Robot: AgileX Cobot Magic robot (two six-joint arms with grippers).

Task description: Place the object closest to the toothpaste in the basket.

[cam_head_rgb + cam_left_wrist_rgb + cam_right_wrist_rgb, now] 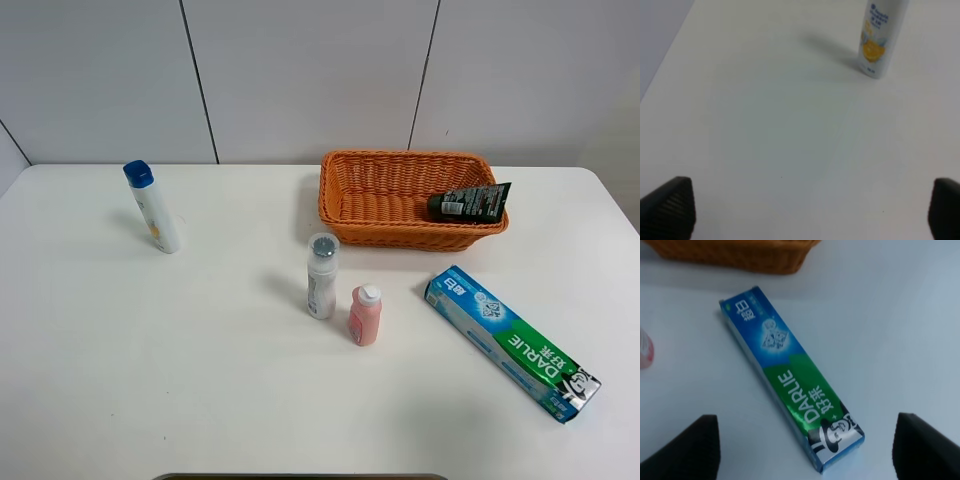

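Small pink plastic bottle (pixel 364 315) stands upright on a white table (pixel 150 370), just beside a blue-and-green Darlie toothpaste box (pixel 511 341).

Beyond the box sits an orange woven wicker basket (pixel 372 200) holding a black tube (pixel 469 203). A clear-capped white bottle (pixel 321 276) stands next to the pink one; a blue-capped white bottle (pixel 153 207) stands well apart. Left gripper (pixel 810 210) and right gripper (pixel 807 447) both hang spread wide, holding nothing.
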